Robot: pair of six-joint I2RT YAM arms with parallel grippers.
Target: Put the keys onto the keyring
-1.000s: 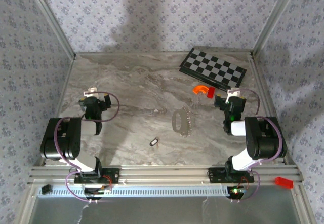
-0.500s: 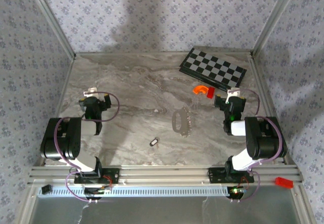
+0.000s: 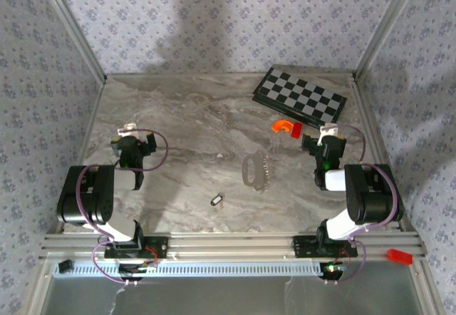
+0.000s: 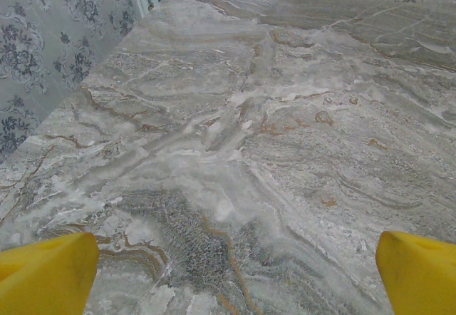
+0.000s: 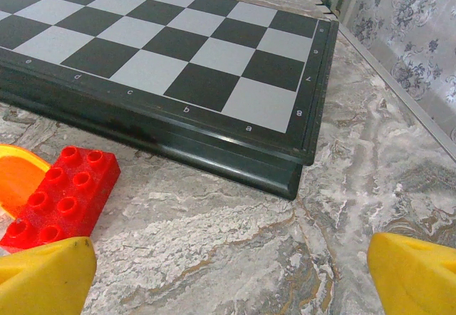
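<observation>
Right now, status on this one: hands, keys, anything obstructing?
Left hand open, empty, over bare table. Right hand open, empty, facing red brick and chessboard. Keyring and small key lie apart mid-table, untouched.

Free passage over bare table [image 3: 178,133] left, centre; chessboard [image 3: 300,97], red brick [image 5: 60,195] crowd right claw [image 5: 231,279].

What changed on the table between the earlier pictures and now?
Nothing visibly changed. The left pincer and right pincer stay open and empty; the small dark metal key and the grey metal keyring with its chain lie untouched on the grey marbled table.
</observation>
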